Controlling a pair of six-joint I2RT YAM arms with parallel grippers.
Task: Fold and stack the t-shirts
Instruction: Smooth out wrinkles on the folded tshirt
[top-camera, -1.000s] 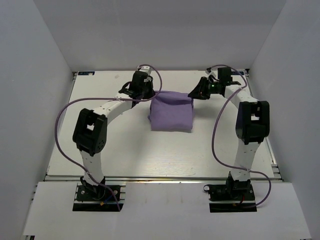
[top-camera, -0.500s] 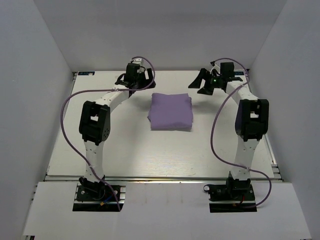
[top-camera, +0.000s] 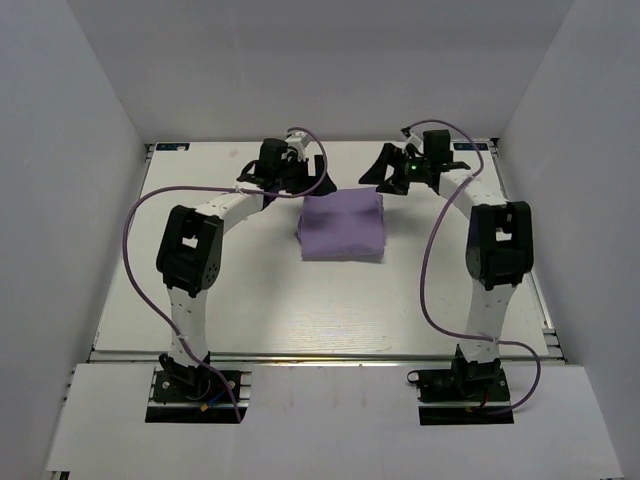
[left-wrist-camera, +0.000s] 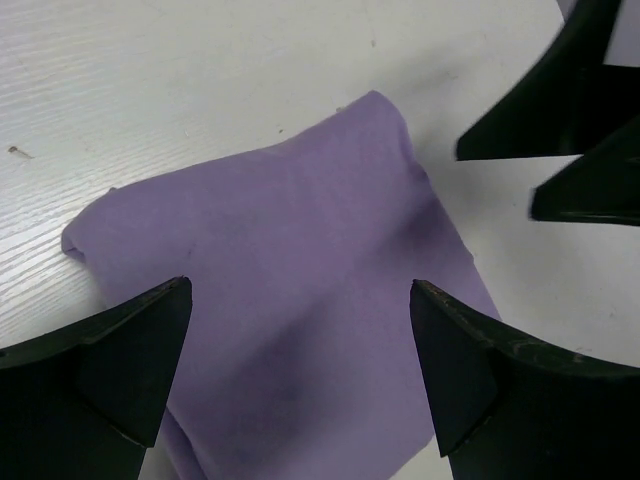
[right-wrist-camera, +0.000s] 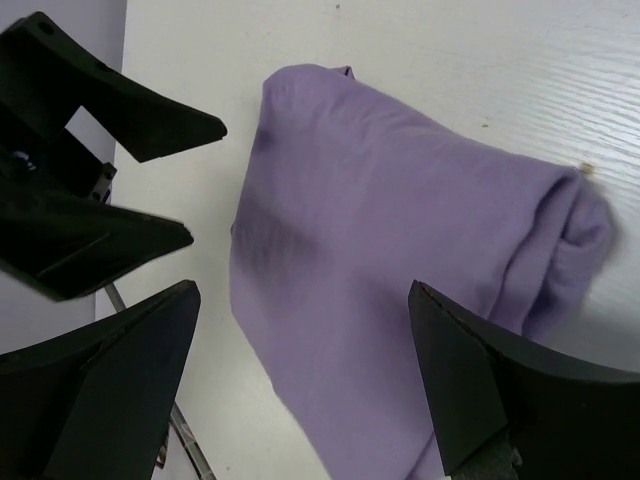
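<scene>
Lying on the far half of the white table (top-camera: 250, 300) is one t-shirt (top-camera: 342, 226), lavender, folded into a compact, roughly square packet with its layered edge bunched at one side. It is the only garment that shows. Two white arms rise from the near edge and bend inward over the table, one on each side of the packet, and two thin purple cables (top-camera: 130, 215) loop along them, one per arm.

The left hand (top-camera: 312, 183) sits at the far left corner of the t-shirt and the right hand (top-camera: 378, 172) at the far right corner, the two facing each other across the packet's far edge. Each hand has two black fingers (left-wrist-camera: 110, 370), four in all, and both pairs stand spread wide apart with nothing held between them.

In the left wrist view the purple cloth fills the gap between that hand's own fingers, and the other hand's two fingers show at the upper right. In the right wrist view the same cloth lies between its fingers, with the left hand's two fingers at the upper left. Whether any fingertip touches the cloth cannot be told
</scene>
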